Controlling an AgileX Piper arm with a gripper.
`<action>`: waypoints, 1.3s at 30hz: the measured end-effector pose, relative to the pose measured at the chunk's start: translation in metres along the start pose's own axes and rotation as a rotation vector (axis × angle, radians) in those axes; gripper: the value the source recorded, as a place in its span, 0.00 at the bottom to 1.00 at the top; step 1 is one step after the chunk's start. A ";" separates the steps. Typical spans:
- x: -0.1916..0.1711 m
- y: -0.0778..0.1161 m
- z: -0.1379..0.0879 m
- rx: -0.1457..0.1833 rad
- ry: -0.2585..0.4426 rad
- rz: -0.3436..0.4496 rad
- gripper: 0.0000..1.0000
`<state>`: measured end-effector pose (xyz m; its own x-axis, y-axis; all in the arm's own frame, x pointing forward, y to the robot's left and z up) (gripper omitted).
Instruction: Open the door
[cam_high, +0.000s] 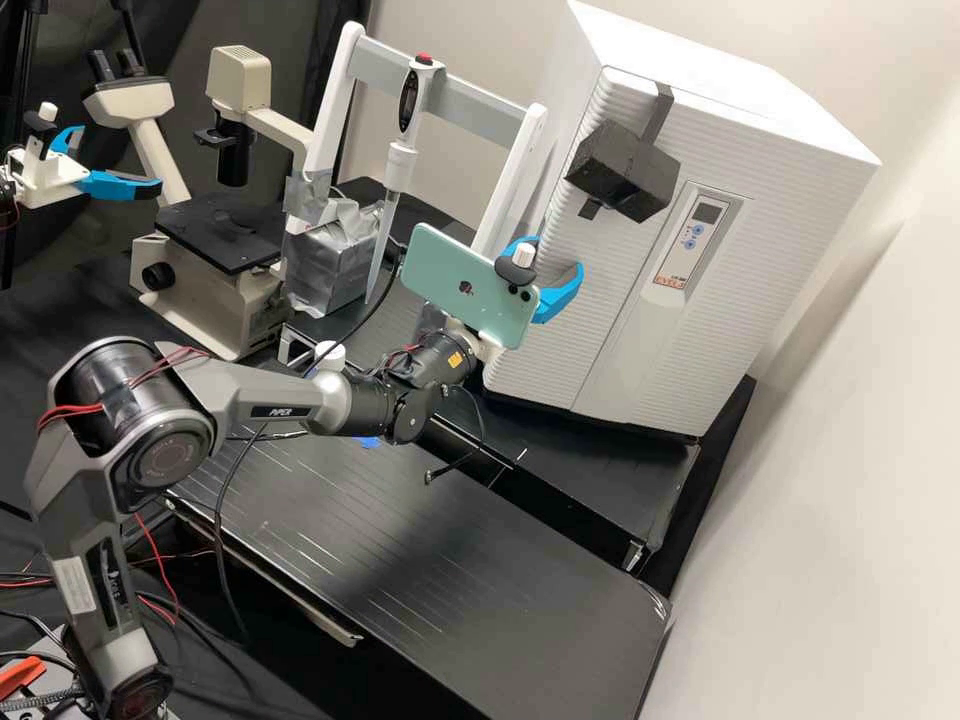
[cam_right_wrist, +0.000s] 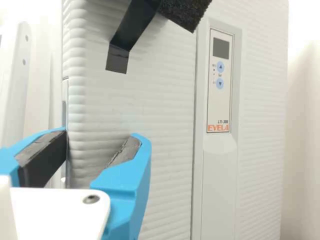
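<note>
door (cam_right_wrist: 145, 100) looks shut, on front of the white cabinet (cam_high: 750, 270). prob. the lining-up step; next i'd square up on its side edge (cam_right_wrist: 76, 100), then grip & pull. arm (cam_high: 265, 395) is bent, stretched twd. the cabinet; gripper (cam_right_wrist: 101, 135) is wide, clamped on nothing, nr. that edge.

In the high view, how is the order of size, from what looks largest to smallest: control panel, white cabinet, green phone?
1. White cabinet
2. Green phone
3. Control panel
</note>
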<state>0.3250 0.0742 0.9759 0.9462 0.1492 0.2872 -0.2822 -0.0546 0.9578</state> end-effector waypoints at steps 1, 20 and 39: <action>-0.002 0.001 0.000 0.000 -0.001 -0.001 0.00; -0.067 0.031 0.032 0.029 -0.032 0.139 0.00; -0.097 0.049 0.052 0.026 -0.104 0.260 1.00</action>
<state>0.2281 0.0061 0.9942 0.8542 0.0248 0.5194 -0.5146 -0.1033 0.8512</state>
